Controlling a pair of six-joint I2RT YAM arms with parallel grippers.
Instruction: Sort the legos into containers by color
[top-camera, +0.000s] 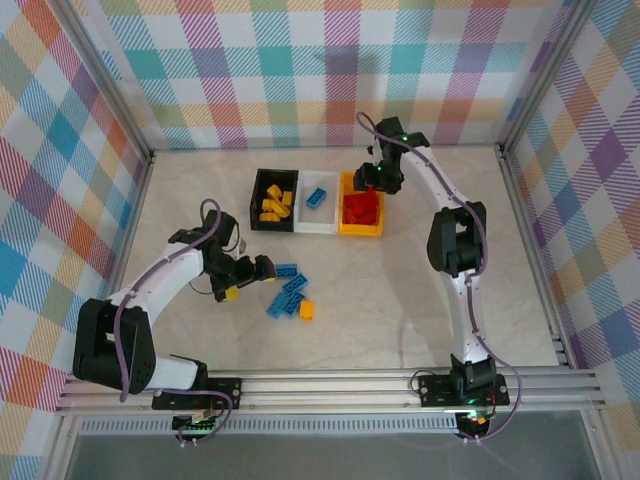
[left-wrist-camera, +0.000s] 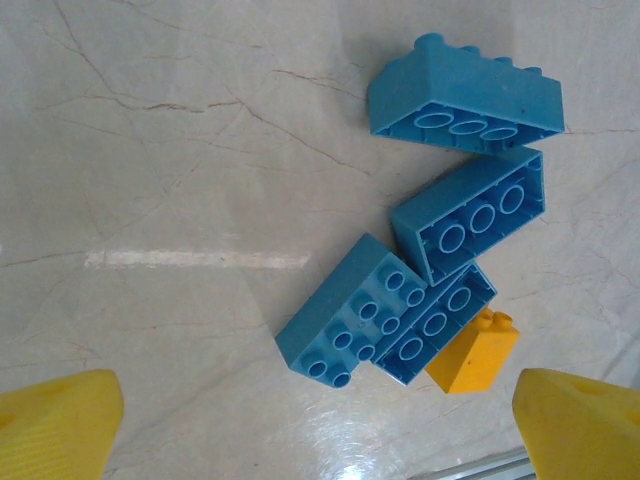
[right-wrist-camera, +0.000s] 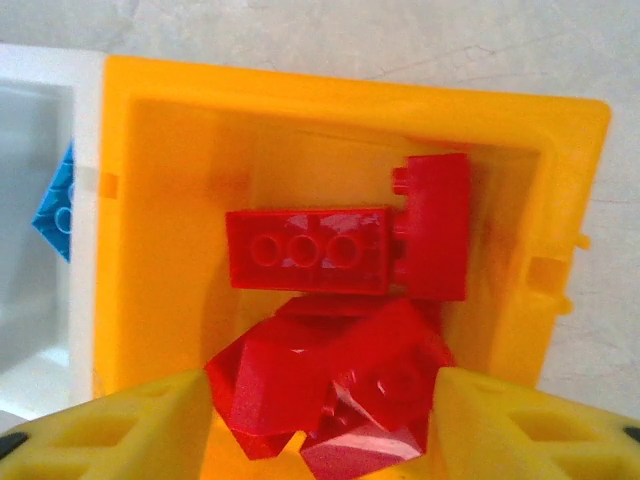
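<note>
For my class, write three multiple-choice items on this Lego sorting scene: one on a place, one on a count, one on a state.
1. Which bin holds the red bricks? A black; B white; C yellow.
2. How many blue bricks lie loose on the table? A two; B four; C seven.
3. The left claw is: A open; B shut on a blue brick; C shut on a red brick.
Answers: C, they fill the yellow bin; B, four lie beside one yellow brick; A, its fingers stand wide apart, gripping nothing.
</note>
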